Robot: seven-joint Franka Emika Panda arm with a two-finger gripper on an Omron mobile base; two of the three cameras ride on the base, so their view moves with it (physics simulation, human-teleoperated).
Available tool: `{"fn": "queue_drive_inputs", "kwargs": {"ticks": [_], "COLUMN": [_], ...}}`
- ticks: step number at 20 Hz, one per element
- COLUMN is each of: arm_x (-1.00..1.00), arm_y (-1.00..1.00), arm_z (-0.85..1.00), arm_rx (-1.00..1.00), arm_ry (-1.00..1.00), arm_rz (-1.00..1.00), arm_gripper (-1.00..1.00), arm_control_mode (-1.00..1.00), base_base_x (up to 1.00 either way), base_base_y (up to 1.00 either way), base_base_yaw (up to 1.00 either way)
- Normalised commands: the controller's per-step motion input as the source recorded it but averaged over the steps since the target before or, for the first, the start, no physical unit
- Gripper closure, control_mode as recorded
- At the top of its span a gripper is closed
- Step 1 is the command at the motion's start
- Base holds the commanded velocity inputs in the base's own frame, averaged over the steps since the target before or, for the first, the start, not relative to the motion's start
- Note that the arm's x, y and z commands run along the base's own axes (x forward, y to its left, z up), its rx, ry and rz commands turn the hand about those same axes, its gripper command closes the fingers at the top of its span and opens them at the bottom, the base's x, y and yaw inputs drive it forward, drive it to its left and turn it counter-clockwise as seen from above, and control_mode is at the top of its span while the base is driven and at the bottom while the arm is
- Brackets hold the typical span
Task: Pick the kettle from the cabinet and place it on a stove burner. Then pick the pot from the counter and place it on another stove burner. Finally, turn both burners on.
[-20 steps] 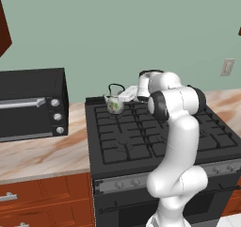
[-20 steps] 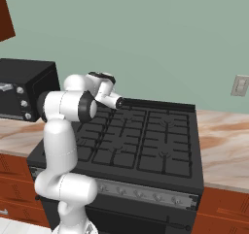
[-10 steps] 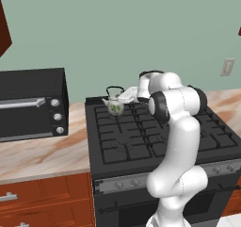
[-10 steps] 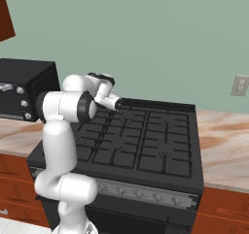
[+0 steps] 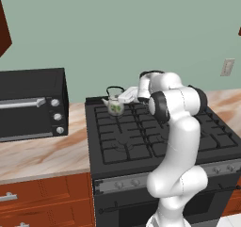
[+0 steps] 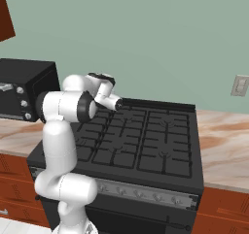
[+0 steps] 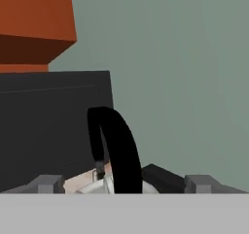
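Plain grey-green wall [image 5: 117,33] behind everything, evenly lit. Pale switch plate [image 5: 228,67] on wall at right. Black toaster oven [image 5: 30,103] at left, with three round knobs down its right edge. Reddish-brown wooden drawers [image 5: 44,200] below, short grey handles. Corner of pale floor [image 6: 14,226] at bottom.

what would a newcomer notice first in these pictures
The small white kettle sits on the rear left burner of the wide black range, with the white arm's gripper right beside its black handle, jaws apart. To the left, a black toaster oven stands on the marbled counter.
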Motion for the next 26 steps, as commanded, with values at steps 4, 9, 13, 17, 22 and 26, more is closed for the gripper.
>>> {"fn": "queue_drive_inputs", "kwargs": {"ticks": [4, 9, 13, 17, 22, 26], "arm_x": [-0.07, -0.08, -0.12, -0.15, -0.20, -0.22], "arm_y": [-0.07, -0.09, -0.11, -0.05, -0.08, -0.02], "arm_z": [0.06, 0.13, 0.16, 0.07, 0.08, 0.32], "arm_rx": [0.03, 0.04, 0.03, 0.02, 0.03, 0.02], "arm_ry": [0.00, 0.00, 0.00, 0.00, 0.00, 0.05], "arm_rz": [0.01, 0.02, 0.03, 0.04, 0.04, 0.06], "arm_gripper": [-1.00, -1.00, -1.00, -1.00, -1.00, -1.00], "arm_control_mode": [-1.00, -1.00, -1.00, -1.00, -1.00, -1.00], "base_base_x": [0.00, 0.00, 0.00, 0.00, 0.00, 0.00], "base_base_y": [0.00, 0.00, 0.00, 0.00, 0.00, 0.00], "base_base_yaw": [0.00, 0.00, 0.00, 0.00, 0.00, 0.00]}}
